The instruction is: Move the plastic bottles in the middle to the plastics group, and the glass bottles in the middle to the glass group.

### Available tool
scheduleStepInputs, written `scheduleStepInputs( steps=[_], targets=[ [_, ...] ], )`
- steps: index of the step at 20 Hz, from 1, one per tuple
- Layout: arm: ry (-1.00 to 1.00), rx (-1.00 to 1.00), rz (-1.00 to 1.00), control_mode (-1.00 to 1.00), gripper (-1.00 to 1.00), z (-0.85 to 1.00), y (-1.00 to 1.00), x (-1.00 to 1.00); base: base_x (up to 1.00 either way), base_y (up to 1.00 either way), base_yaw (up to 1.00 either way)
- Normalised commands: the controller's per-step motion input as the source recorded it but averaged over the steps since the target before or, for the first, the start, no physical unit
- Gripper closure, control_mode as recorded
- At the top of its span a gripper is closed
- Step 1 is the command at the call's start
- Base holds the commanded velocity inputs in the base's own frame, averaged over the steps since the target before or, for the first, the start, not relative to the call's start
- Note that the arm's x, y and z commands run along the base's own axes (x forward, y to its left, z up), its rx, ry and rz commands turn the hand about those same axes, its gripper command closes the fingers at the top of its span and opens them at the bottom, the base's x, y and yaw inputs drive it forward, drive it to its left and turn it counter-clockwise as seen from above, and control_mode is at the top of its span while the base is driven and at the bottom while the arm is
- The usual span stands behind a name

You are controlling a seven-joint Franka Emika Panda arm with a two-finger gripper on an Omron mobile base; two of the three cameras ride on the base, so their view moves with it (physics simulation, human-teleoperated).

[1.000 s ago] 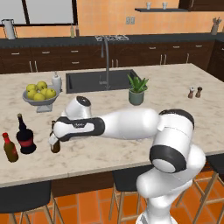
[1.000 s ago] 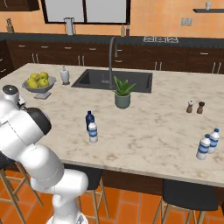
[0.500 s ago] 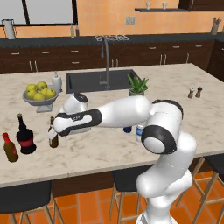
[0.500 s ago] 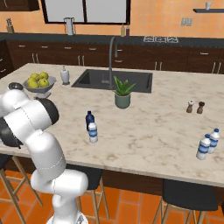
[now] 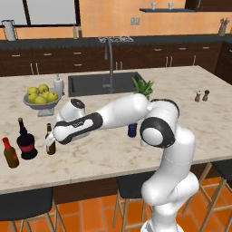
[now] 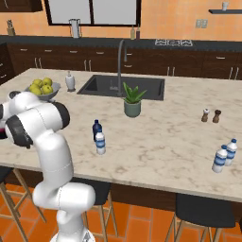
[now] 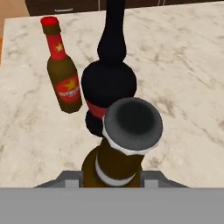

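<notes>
The olive-brown bottle (image 5: 50, 140) is held upright by the gripper just beside the black bottle (image 5: 26, 140), with the red-capped brown bottle (image 5: 10, 153) beyond that. The gripper (image 5: 53, 139) sits at the olive-brown bottle, its jaws clasping it. Well away from the black bottle, the dark blue bottle (image 6: 96, 129) and the white bottle (image 6: 100, 143) stand together.

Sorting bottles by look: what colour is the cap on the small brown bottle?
Red; the brown bottle has a red cap, clearest in the hand view.
</notes>
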Motion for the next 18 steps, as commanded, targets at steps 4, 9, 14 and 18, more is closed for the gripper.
scheduleStepInputs(
  steps=[4,9,14,18],
  targets=[
    [0.0,0.0,0.03,-1.0,1.0,-0.08,0.09,0.04,0.0,0.0,0.0],
    [0.0,0.0,0.01,-1.0,1.0,-0.02,0.05,0.15,0.0,0.0,0.0],
    [0.0,0.0,0.0,-1.0,1.0,0.0,0.12,0.11,0.0,0.0,0.0],
    [0.0,0.0,0.0,-1.0,1.0,-0.08,0.1,0.06,0.0,0.0,0.0]
  ],
)
